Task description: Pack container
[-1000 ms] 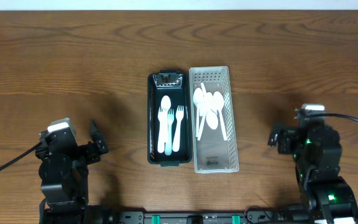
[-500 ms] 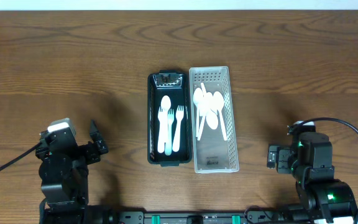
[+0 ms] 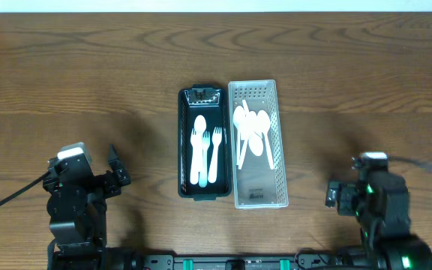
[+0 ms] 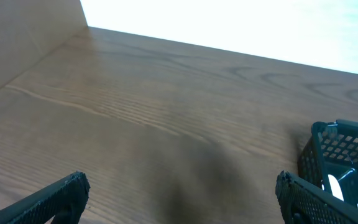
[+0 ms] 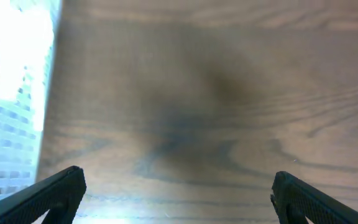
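A dark container stands at the table's middle and holds a white spoon, two white forks and a pale blue fork. Its corner shows in the left wrist view. Touching its right side, a clear perforated tray holds several white spoons; it is a bright blur in the right wrist view. My left gripper is open and empty at the front left, its fingers wide in its wrist view. My right gripper is open and empty at the front right, over bare wood.
The wooden table runs all round the two containers. A cable trails from each arm's wrist. A wall panel rises at the table's left side.
My right arm has drawn back toward the front edge, away from the tray. The left arm and the containers have not moved.
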